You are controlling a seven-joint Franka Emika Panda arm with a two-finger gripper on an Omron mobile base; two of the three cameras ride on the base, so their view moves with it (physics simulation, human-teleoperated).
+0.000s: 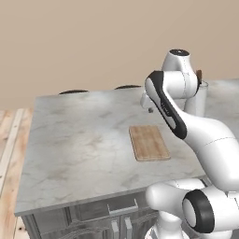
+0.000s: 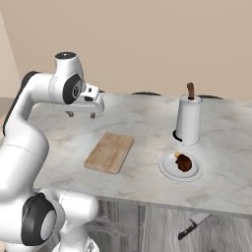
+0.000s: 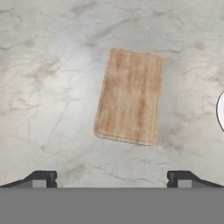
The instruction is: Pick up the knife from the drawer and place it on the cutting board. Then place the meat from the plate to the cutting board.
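Marble counter: grey-veined top; carries all items below but the knife.
Cutting board: light-brown wood, flat and bare, near the counter's middle; seen whole from the hand camera.
Gripper: above the counter behind the board, clear of everything; jaws spread wide, nothing between them; fingertips far apart in the hand view.
Plate: white, right of the board, well apart; right base view shows it whole.
Meat: dark lump on the plate, bone end up-left.
White cylinder: brown-topped, upright, just behind the plate.
Knife: black handle, lying below the counter edge; right base view.
Drawer: grey front under the counter edge, well out; right base view.
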